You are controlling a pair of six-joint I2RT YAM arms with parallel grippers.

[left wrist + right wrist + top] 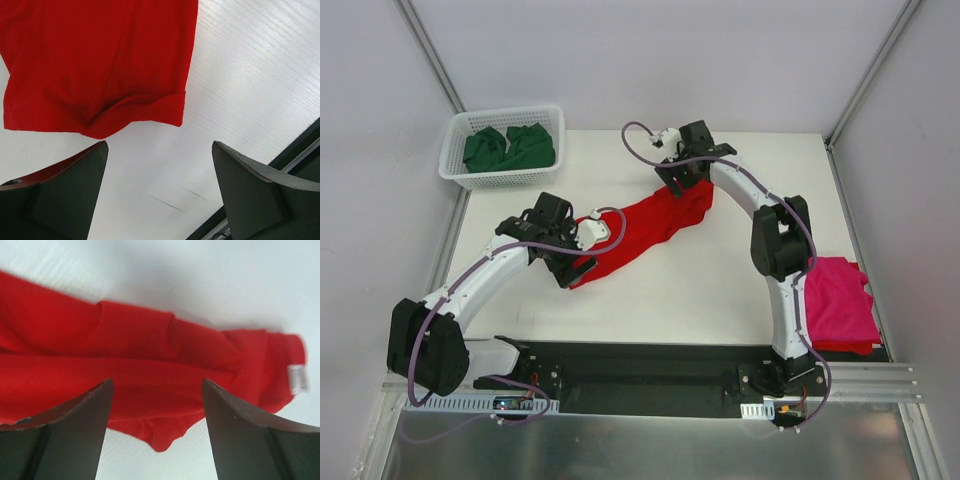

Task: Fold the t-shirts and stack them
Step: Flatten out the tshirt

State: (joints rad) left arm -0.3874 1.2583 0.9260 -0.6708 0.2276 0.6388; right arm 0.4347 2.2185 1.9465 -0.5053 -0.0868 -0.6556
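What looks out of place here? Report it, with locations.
The red t-shirt lies bunched in a crooked diagonal strip mid-table, not spread flat. The dark green t-shirts sit crumpled in the white basket. Nothing looks torn or spilled.

You have 1 red shirt (650, 225) in the middle of the table (720, 285), unfolded and bunched into a long rumpled band. It runs slantwise from near left to far right. Its near-left end lies flat, showing a hemmed edge with 1 soft buckle in it. Its far-right end is gathered in thick folds, with a small white label (298, 379) at the tip. Your pink shirt (837, 300) lies as a folded pile at the table's right edge, well apart from the red. The green shirts (510, 148) sit crumpled in the basket (455, 170) at the far-left corner; you cannot count them.
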